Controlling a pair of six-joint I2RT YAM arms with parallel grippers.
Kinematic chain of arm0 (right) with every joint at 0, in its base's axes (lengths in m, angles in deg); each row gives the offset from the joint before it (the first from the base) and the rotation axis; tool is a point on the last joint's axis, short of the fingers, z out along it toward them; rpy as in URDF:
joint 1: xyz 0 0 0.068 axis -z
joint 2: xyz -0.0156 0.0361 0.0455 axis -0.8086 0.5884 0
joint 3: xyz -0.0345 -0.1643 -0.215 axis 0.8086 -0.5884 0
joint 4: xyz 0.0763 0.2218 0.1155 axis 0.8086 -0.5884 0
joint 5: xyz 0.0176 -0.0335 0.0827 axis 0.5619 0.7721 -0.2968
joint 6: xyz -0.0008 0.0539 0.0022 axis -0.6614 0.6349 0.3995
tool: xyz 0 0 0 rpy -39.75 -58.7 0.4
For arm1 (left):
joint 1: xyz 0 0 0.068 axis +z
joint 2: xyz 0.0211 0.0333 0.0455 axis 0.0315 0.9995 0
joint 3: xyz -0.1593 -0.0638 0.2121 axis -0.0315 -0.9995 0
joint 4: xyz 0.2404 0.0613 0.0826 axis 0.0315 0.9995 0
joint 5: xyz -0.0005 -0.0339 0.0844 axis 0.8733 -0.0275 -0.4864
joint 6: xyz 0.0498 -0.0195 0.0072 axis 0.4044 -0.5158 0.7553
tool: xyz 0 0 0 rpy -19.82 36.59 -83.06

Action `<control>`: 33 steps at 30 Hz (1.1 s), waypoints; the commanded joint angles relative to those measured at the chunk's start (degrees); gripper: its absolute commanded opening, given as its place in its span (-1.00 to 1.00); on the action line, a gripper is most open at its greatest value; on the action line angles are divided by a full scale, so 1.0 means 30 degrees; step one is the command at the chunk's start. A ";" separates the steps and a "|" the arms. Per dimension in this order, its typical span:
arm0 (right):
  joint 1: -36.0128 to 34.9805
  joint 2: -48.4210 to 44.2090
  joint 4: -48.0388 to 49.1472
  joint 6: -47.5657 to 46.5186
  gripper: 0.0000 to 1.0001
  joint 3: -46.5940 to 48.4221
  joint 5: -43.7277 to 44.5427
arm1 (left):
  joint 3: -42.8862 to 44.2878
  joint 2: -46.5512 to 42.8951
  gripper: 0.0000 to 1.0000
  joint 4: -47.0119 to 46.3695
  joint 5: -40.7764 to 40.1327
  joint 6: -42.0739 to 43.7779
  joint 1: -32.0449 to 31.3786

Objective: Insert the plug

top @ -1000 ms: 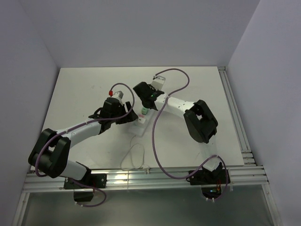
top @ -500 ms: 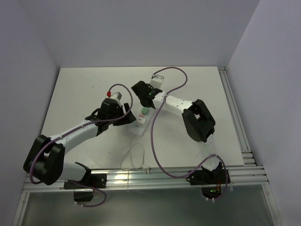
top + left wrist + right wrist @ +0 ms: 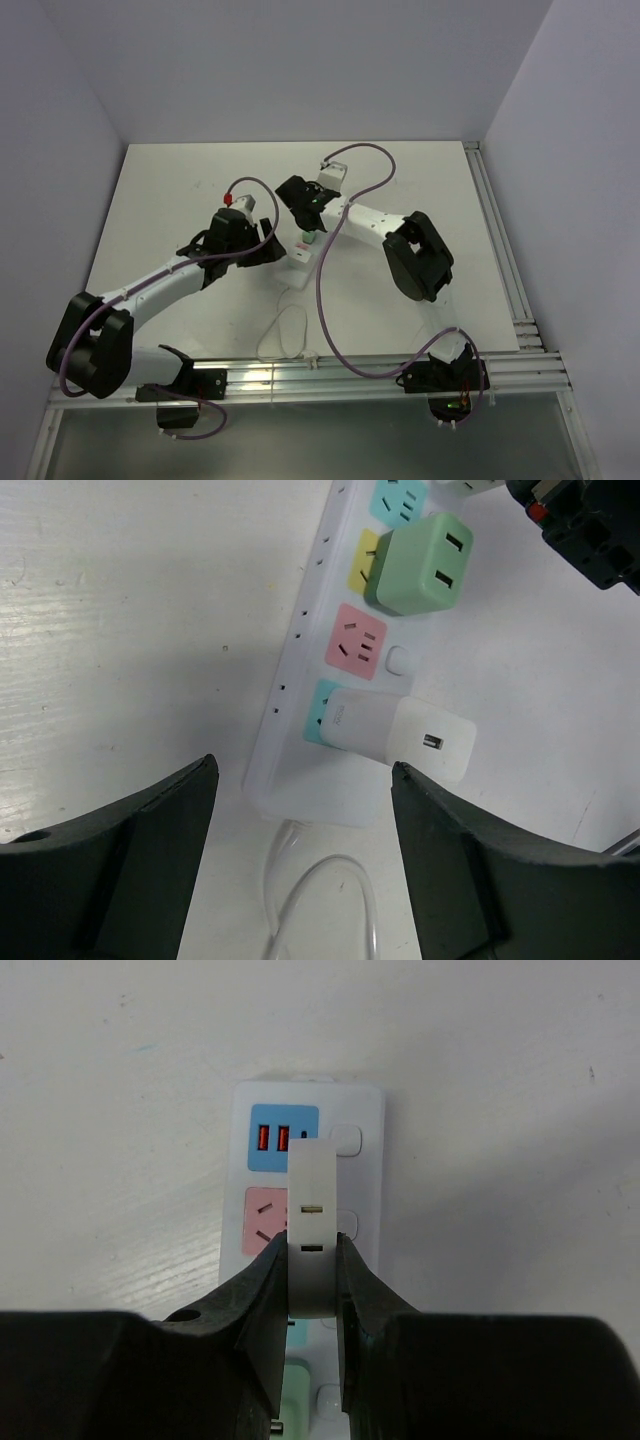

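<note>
The small white hard-plastic plug (image 3: 311,1195) — light, stiff, likely slippery — is pinched at its flat sides by the right claw (image 3: 312,1256) above the white power strip (image 3: 365,1120); the left claw (image 3: 300,780) is spread wide, empty.

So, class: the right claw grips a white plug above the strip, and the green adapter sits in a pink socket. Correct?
Not quite. The left wrist view shows the green adapter in the yellow socket; the pink socket beside it is empty. The rest stands.
</note>
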 commanded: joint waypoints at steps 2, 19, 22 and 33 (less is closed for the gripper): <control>0.0022 0.2017 -0.4840 -0.0423 -1.00 -0.0506 -0.0890 | -0.0121 -0.0441 0.52 -0.0302 0.0381 0.0430 0.0086; -0.0036 0.2253 -0.3554 -0.2591 -1.00 0.2513 -0.1591 | -0.0121 0.1432 0.50 -0.1533 0.1142 0.0664 0.0115; -0.0036 0.2341 -0.3407 -0.2737 -1.00 0.2514 -0.1738 | -0.0208 0.1931 0.49 -0.2644 0.1376 0.0664 0.0115; -0.0036 0.1406 -0.1944 -0.2825 -1.00 0.2045 -0.1592 | -0.0267 0.2459 0.49 -0.3466 0.1816 0.0781 0.0144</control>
